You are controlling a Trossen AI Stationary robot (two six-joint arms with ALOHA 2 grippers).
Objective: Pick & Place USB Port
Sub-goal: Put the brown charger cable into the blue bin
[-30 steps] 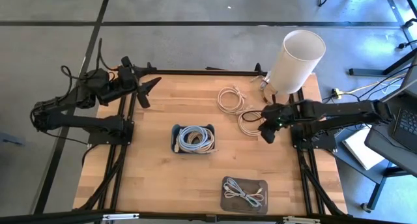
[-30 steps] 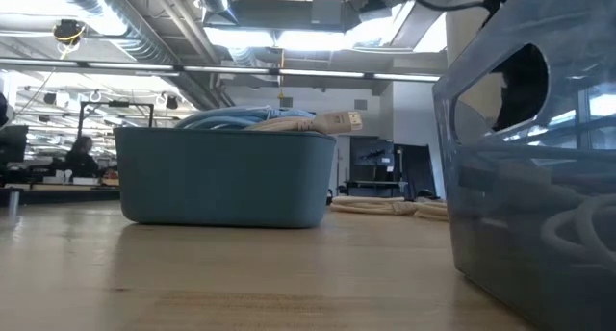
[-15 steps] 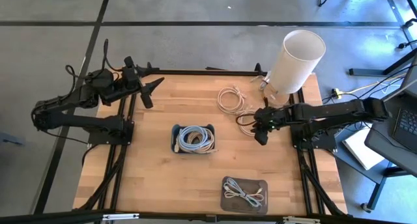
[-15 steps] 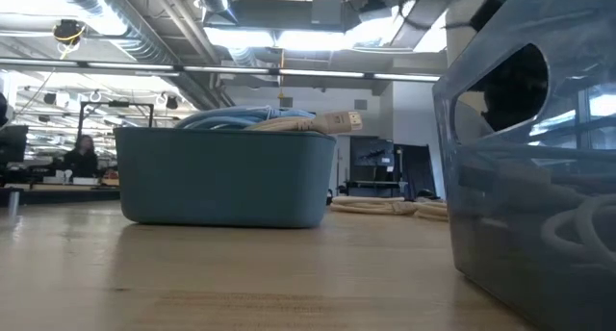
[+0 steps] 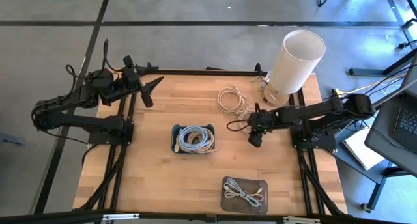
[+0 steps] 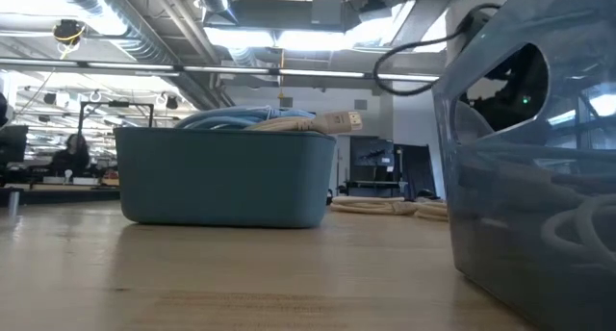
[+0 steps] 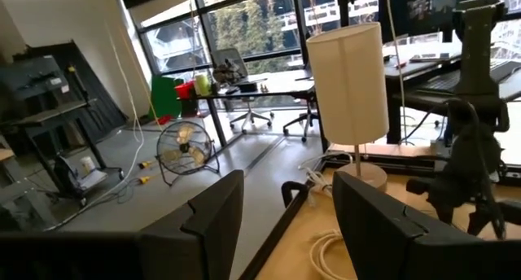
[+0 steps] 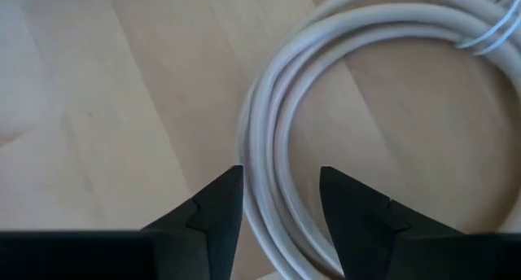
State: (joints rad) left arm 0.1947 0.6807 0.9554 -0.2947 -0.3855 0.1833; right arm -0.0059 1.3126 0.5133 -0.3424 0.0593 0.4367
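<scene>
Two coiled beige USB cables lie flat on the wooden table near its far right side. One coil [image 5: 229, 98] lies farther back. The nearer coil [image 5: 243, 118] is partly under my right gripper [image 5: 255, 134]. In the right wrist view that gripper [image 8: 281, 174] is open and points down, with the coil's rim strands [image 8: 273, 150] running between its fingers; I see no touch. My left gripper [image 5: 151, 86] is open and waits above the table's far left corner [image 7: 285, 219].
A blue bin [image 5: 193, 138] holding coiled cables sits at the table's middle [image 6: 226, 177]. A grey translucent tray [image 5: 244, 193] with one cable stands near the near edge. A white lamp [image 5: 296, 58] stands at the far right corner. Bare wood lies on the left half.
My right gripper has moved toward the table's left, from beside the nearer coil until it stands over the coil's rim. The coils have stayed where they were.
</scene>
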